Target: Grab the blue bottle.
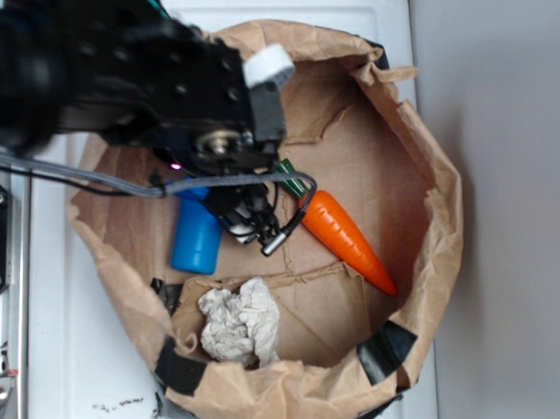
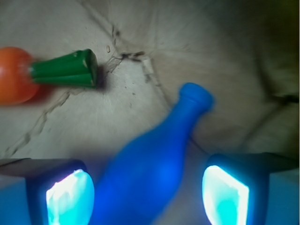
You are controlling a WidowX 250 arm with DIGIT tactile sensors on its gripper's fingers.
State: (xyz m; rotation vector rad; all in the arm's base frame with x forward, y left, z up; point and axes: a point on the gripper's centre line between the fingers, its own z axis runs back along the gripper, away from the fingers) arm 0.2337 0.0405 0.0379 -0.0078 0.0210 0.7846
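Pre-grasp stage, jaws not closed yet. Wrist view: gripper (image 2: 147, 192) has its jaws wide apart, both pads lit cyan, left pad (image 2: 70, 197) and right pad (image 2: 225, 194) at the bottom corners. The blue bottle (image 2: 157, 164) lies on its side between them, body running diagonally, neck and flared lip pointing up-right, away from the camera. Body sits closer to the left pad; clear gap on the right. Can't tell if the left pad is already touching it, too blurred.

Exterior view: arm reaches into the brown paper bag (image 1: 428, 178), gripper (image 1: 247, 218) right over the bottle's neck end. The blue bottle (image 1: 196, 239) lies on the bag floor, left of centre, only its lower body visible past the arm.

Further out: carrot (image 1: 348, 235) lies just beside the gripper on the right, green top toward it, apart from the bottle. Crumpled white paper (image 1: 239, 323) sits near the bag's lower wall, clear of the grasp.

My read on the next move: bottle is skewed to the jaw line and off-centre. Needs a small wrist rotation or shift toward the left pad side, maybe a bit lower, then close on the body. Closing as is risks the round body rolling or squirting out.
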